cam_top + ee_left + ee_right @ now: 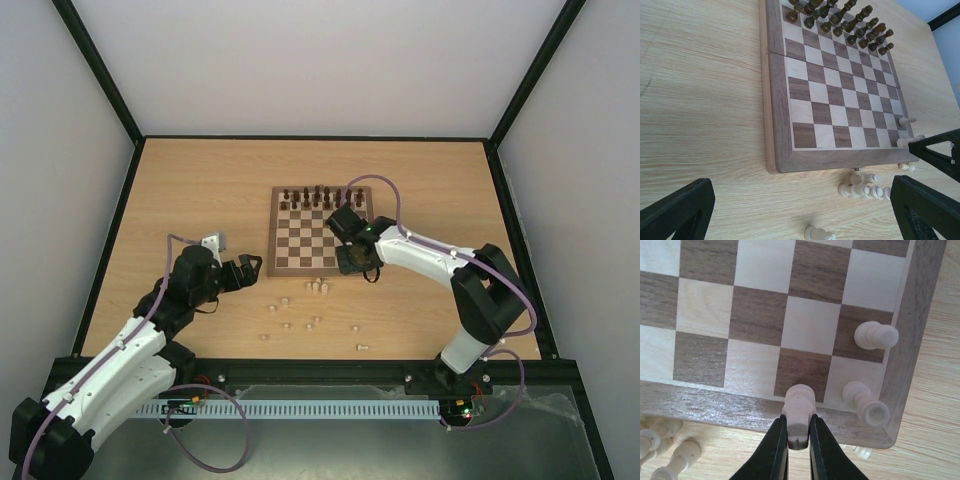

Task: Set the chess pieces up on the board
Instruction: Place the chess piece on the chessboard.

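The right claw [797, 434] pinches a pale piece [799, 402] over the near border of the board [715, 402], beside two placed pieces [875, 335]; the left claw [245, 268] hangs wide; next, I judge, lower it upright on the dark square; other chess pieces [318, 288] lie on the worktop [200, 180].

Two cream chess pieces [875, 335] sit in a corner of the board [765, 315], others scattered beside it
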`<state>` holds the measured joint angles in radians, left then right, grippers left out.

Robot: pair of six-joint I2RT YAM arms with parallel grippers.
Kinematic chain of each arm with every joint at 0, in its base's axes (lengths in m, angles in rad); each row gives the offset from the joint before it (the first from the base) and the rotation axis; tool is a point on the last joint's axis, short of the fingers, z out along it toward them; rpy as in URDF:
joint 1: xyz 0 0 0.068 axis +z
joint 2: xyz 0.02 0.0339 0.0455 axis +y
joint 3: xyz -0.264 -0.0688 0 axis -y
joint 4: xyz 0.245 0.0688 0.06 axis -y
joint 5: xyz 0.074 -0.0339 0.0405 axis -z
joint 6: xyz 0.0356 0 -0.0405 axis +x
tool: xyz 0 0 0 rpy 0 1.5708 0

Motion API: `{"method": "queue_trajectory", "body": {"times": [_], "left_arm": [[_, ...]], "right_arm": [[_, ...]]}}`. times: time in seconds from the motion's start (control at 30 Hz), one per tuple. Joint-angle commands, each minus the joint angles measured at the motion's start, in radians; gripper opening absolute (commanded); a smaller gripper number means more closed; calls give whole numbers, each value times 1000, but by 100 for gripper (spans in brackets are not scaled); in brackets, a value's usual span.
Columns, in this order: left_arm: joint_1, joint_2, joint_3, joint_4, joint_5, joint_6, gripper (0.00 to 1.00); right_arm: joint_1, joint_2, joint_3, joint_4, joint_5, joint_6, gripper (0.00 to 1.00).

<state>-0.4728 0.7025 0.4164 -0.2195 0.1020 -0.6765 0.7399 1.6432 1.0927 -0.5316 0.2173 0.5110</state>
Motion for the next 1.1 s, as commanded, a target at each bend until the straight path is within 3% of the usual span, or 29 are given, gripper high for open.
{"method": "queue_trajectory", "body": {"times": [0.0, 0.6, 1.07], "left_arm": [[-3, -11, 6, -1, -12, 7, 99], [-3, -15, 4, 0, -16, 9, 99], [-3, -8, 0, 12, -15, 9, 99]], "right_arm": [[-20, 32, 31, -37, 8, -32, 6], [-31, 74, 46, -16, -4, -50, 11], [-32, 3, 83, -51, -7, -55, 25]]}}
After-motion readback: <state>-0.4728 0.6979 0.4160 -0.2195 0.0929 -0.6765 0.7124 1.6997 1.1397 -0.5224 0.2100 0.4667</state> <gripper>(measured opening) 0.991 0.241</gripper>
